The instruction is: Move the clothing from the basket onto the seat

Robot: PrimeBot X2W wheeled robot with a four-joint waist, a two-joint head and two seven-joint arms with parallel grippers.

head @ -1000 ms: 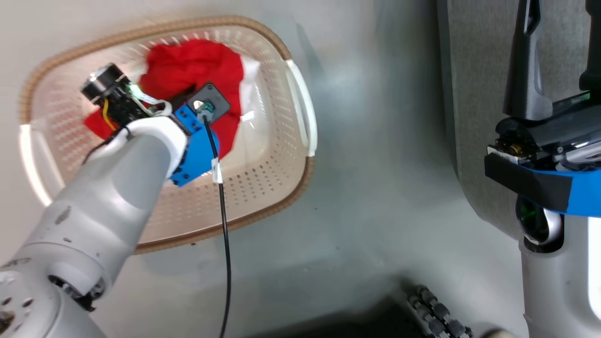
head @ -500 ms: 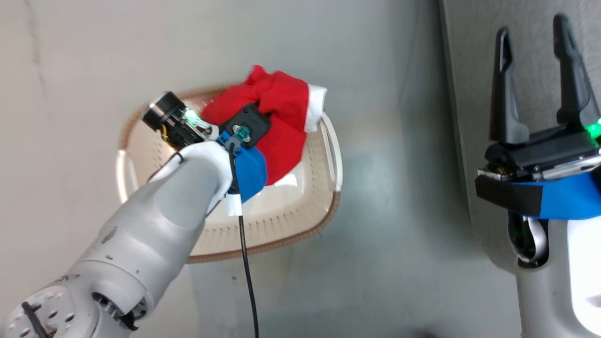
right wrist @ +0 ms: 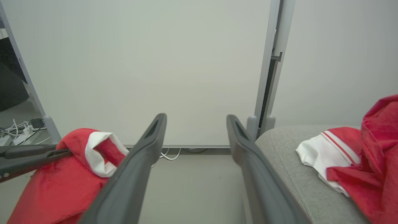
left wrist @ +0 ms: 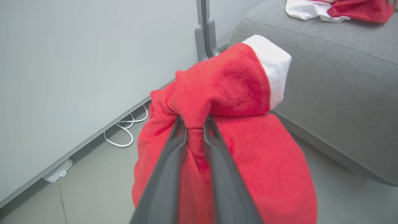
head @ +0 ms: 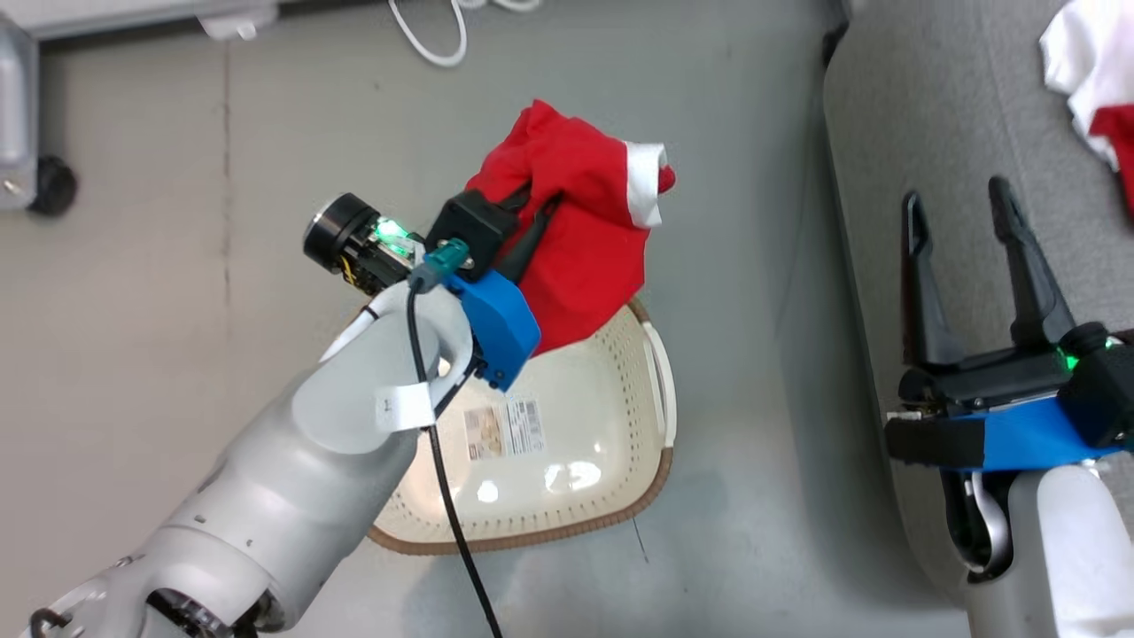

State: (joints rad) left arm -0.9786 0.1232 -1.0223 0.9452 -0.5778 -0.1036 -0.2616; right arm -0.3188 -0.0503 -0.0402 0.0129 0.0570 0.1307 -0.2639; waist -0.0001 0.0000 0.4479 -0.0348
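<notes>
The robot's left end effector (head: 539,206), its two dark fingers (left wrist: 171,161) clenched on a bunched fold of a bright red soft fabric garment (head: 589,257) with a white cuff, holds the cloth in the air above the far rim of an oval cream-white plastic laundry basket (head: 576,416) on the grey floor (head: 753,266). The basket's bottom lies bare apart from its barcode label (head: 505,430). To the right, the right end effector (head: 955,193) hangs released, fingers spread on nothing, at the edge of a large light-grey fabric-upholstered sofa (head: 930,115). Farther back on its seat, a red-and-white striped garment (head: 1085,71) already lies.

The step in hand appears to be the carry from basket to sofa. The next move likely calls for bringing the right end effector leftward to the held garment, to close on it before the left fingers let go.

A second earlier the left end effector was down inside the basket on the red heap. Half a second earlier the cloth hung low over the basket's inside. Now it hangs clear and nearer the sofa. The head camera has also shifted, so the basket's new place in the picture is no move of its own.
</notes>
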